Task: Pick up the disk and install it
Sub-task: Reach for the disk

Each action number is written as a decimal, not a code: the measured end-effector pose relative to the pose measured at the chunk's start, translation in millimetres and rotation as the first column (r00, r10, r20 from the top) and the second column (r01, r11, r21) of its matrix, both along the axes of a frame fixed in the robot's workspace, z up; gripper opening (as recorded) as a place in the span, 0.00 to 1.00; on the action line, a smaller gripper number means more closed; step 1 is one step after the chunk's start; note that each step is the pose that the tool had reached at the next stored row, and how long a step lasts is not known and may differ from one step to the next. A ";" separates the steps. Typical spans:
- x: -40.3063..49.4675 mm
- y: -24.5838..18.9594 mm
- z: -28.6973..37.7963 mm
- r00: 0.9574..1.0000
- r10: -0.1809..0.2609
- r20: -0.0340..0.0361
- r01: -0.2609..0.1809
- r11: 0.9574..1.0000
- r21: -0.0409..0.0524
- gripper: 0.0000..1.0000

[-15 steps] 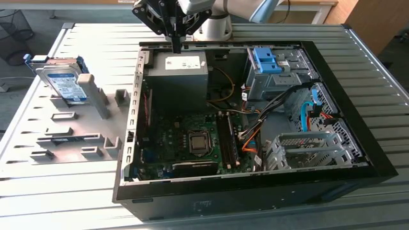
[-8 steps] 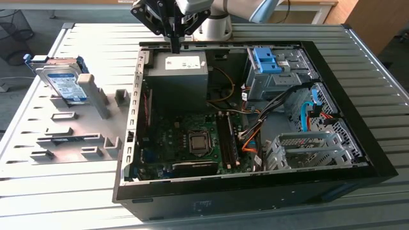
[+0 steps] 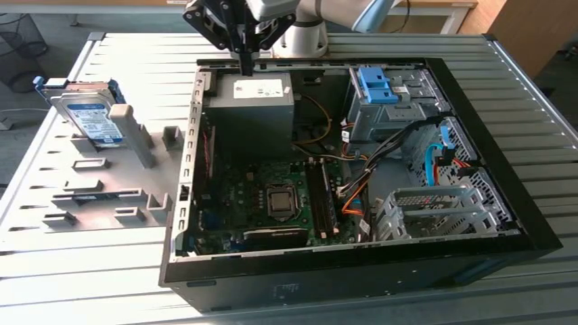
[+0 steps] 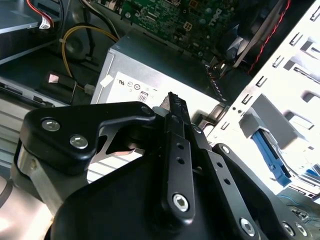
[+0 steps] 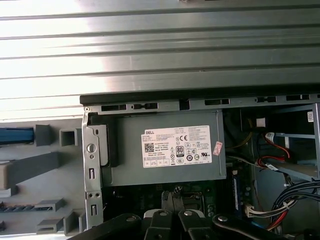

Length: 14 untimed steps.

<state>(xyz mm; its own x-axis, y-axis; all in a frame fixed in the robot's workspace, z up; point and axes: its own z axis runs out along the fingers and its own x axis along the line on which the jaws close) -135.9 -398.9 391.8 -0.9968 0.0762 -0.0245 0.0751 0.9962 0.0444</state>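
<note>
Gripper (image 3: 246, 66): fingers apparently clenched, empty, hanging just above power supply (image 3: 257, 101) at computer case's (image 3: 502, 169) far edge.
Disk (image 3: 91, 116): upright in grey fixture (image 3: 104, 196) near table's (image 3: 72, 271) far corner, the exterior view's left, well apart.
Risk: fingertips snagging case wall; upright disk tipping.

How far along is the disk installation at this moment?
Nothing looks done: the disk stands in its grey rack outside the computer case. The gripper, shut and empty, hangs over the power supply, apart from the disk. Both pickup and installation are left.
</note>
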 end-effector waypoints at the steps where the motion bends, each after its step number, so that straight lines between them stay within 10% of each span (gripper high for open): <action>1: -0.4 0.0 0.0 1.000 0.000 0.000 0.000 1.000 0.000 0.11; 14: -4.1 0.0 -0.3 1.000 0.000 0.000 0.000 1.000 0.000 0.11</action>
